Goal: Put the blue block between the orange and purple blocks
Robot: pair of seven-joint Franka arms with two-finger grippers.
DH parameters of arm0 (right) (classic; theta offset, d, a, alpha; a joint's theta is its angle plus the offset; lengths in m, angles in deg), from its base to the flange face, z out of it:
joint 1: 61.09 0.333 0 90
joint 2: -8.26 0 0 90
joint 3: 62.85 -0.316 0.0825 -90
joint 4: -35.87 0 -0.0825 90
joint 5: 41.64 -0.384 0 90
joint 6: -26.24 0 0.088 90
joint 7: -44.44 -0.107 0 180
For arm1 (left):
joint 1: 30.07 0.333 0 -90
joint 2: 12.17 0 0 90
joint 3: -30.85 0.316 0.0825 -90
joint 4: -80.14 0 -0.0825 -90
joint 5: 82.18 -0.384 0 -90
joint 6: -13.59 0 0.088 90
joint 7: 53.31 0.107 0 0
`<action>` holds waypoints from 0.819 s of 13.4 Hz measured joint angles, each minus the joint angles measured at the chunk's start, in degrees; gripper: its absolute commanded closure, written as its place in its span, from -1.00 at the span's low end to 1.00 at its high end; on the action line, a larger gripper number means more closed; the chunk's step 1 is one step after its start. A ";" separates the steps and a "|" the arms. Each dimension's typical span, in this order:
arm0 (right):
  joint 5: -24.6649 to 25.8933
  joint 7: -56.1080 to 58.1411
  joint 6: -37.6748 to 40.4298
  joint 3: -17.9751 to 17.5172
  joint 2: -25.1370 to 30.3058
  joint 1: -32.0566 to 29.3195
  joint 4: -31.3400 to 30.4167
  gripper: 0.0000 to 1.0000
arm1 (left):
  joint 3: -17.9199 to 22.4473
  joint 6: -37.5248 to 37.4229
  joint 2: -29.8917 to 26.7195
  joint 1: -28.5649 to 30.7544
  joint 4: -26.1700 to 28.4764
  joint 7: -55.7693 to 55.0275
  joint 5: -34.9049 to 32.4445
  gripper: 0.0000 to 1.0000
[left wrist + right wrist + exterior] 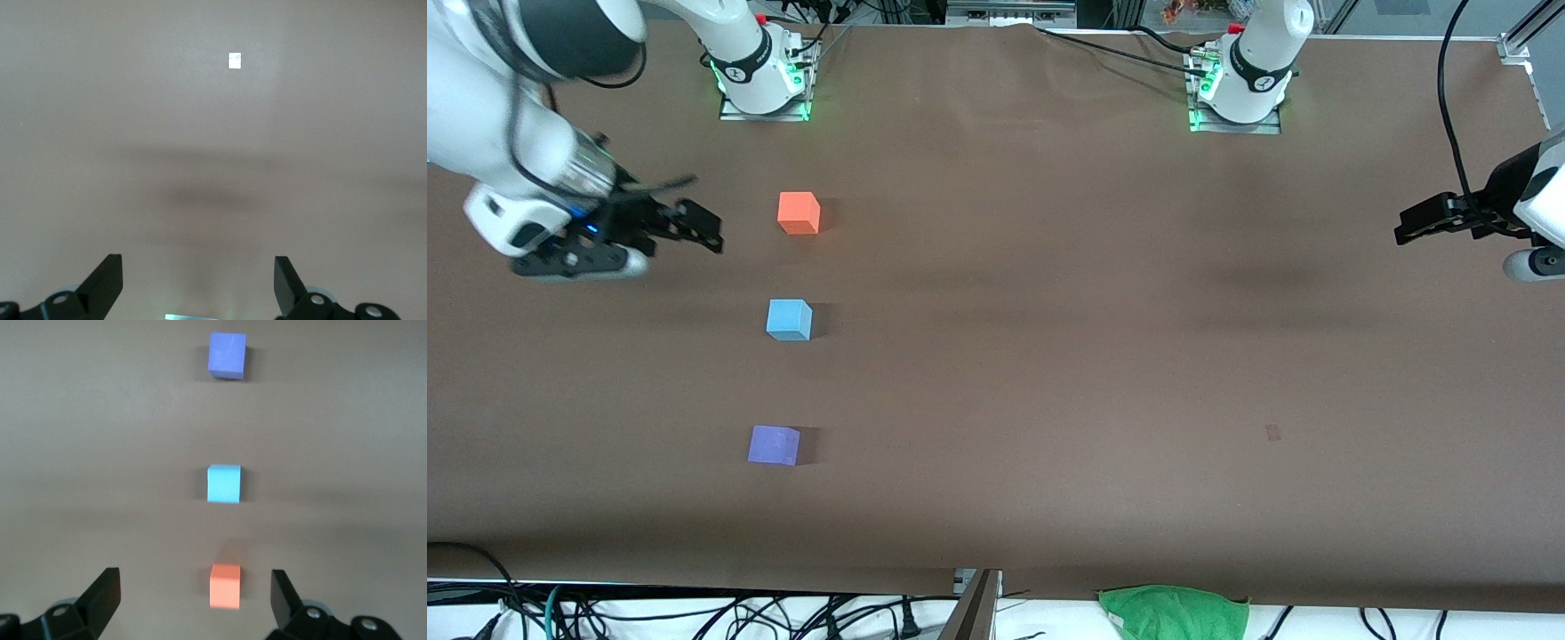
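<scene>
Blue block (789, 319): rests flat on the brown surface (1049, 356), toward the right arm's end of it. It sits between the other two cubes, in one line with them, and touches neither.
Orange block (799, 213): farther from the front camera than the blue block, well apart from it, upright on the surface.
Purple block (774, 445): nearer to the front camera than the blue block, also well apart from it, flat on the surface.
Row of cubes: in the right wrist view the orange block (225, 586), blue block (223, 483) and purple block (227, 355) stand in a straight line with roughly even gaps.
Right gripper (689, 227): up in the air over the surface at the right arm's end, beside the orange block and clear of all three cubes. Its jaws are spread and hold nothing.
Left gripper (1409, 227): waits over the left arm's end of the surface, well apart from the cubes. Its jaws are spread and hold nothing.
Left wrist view: bare surface with a small pale mark (234, 61) on it.
Green cloth (1174, 612): lies off the surface's near edge, closest to the front camera.
</scene>
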 measured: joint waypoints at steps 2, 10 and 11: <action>0.27 0.83 2.26 -0.34 0.07 -1.02 2.42 -0.99 | 0.00 0.00 0.00 0.01 -0.01 0.00 0.00 -1.00; 5.62 8.17 8.69 -18.79 1.66 -24.18 3.58 -0.99 | 0.01 0.00 0.01 0.03 -0.03 0.00 0.00 -1.00; 5.97 8.17 8.77 -20.66 2.21 -25.70 3.13 -0.99 | 0.01 0.00 0.01 0.03 -0.04 0.00 0.00 -1.00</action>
